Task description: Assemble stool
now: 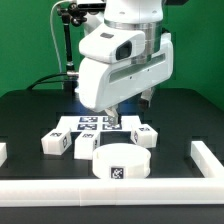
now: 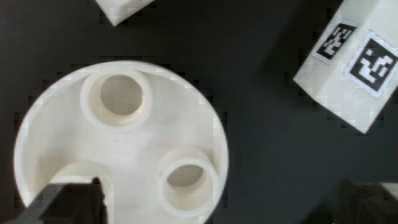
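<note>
The white round stool seat (image 1: 120, 163) lies near the front of the table, a marker tag on its side. In the wrist view the seat (image 2: 116, 140) shows its face with three round sockets. Three white leg blocks lie around it: two in the exterior view's left (image 1: 57, 143) (image 1: 85, 147) and one in its right (image 1: 145, 135). My gripper (image 1: 115, 118) hangs just behind and above the seat. In the wrist view the gripper (image 2: 214, 200) is open and empty. One finger (image 2: 54, 195) overlaps the seat's rim, the other (image 2: 374, 200) is over bare black table.
The marker board (image 1: 85, 123) lies flat behind the leg blocks. Long white border rails run along the front (image 1: 110, 190) and the exterior view's right (image 1: 205, 155). A camera stand (image 1: 68, 40) rises at the back.
</note>
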Tool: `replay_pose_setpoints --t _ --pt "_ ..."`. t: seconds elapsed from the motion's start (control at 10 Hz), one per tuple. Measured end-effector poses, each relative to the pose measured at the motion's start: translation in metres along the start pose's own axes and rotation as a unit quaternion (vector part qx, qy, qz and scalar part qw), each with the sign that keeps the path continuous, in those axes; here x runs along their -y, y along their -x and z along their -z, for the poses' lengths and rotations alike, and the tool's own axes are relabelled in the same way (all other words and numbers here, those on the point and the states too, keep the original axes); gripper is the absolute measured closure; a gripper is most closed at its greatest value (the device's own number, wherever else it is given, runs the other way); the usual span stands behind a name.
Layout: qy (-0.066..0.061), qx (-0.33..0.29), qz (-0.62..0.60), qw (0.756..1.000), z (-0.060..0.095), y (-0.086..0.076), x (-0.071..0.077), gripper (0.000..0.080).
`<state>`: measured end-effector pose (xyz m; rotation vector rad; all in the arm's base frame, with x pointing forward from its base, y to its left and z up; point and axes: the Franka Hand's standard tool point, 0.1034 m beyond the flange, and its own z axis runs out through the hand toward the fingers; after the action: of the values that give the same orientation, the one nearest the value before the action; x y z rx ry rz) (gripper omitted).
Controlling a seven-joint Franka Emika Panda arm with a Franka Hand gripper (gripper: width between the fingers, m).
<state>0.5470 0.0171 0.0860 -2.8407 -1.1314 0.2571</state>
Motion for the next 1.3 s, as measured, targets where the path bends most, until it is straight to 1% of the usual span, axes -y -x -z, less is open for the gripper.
replay_pose_setpoints --t 0.3,0.4,0.5,0.6,0.7,0.8,1.2,1.3 --pt "0.0 0.0 0.0 1.0 0.0 0.0 0.0 0.015" --pt "0.005 -0.006 0.01 1.0 -0.001 -0.001 -0.002 0.015" --pt "0.025 -0.028 0.036 0.999 -0.004 -0.004 -0.008 0.015" --pt "0.035 -0.039 0.052 0.997 -0.007 -0.003 -0.011 0.015" --pt "0.053 -0.055 0.084 0.994 -0.009 -0.006 -0.017 0.015" --pt "0.067 -0.065 0.108 0.99 -0.012 -0.008 -0.023 0.015" --pt "0.065 -0.063 0.11 0.99 -0.014 -0.008 -0.022 0.015" --pt "0.07 -0.066 0.123 0.988 -0.014 -0.008 -0.023 0.015"
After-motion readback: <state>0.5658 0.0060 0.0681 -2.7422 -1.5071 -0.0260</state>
